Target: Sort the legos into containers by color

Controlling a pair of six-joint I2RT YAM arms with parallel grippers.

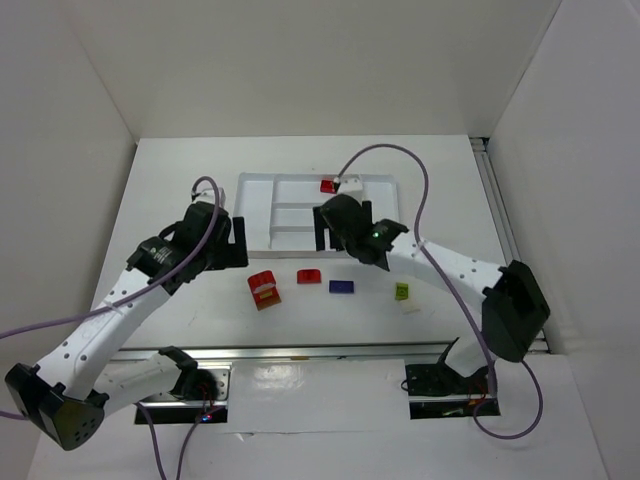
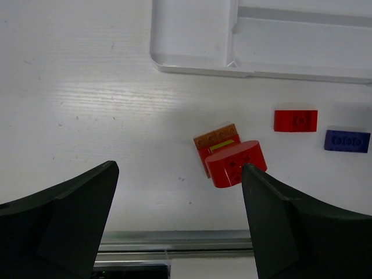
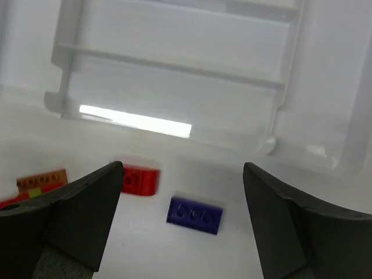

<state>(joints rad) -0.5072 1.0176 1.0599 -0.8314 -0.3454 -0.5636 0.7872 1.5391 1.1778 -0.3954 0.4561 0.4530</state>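
The white tray (image 1: 254, 205) is the thing to orient by, so everything here is relative to it. What shows inside it is one red lego (image 1: 328, 186), sitting in the farthest of the long middle slots, toward the tray's right end section. The small pale bit (image 1: 350, 183) just beside that one on its right is part of the right gripper.

The rest of the legos are on the table (image 1: 180, 190), in a loose row along the tray's near side:
- off the near left corner, a rounded red lego (image 2: 235, 164) touching an orange-brown lego (image 2: 216, 136), with a sliver of lime visible between them
- further right, near the tray's middle, a flat red lego (image 2: 296, 120)
- just beside that, a blue lego (image 3: 195, 215)
- off the near right corner, a lime green lego (image 1: 402, 291) with a cream-white lego (image 1: 411, 308) just on its near side

The left gripper (image 2: 180, 168) hangs just off the tray's near left corner. Its fingers are spread wide with nothing in them, and the red and orange-brown clump sits below the gap.

The right gripper (image 3: 183, 168) is over the tray's near edge around the middle slots. It's also spread apart and holding nothing, and it hides part of the tray in the top view
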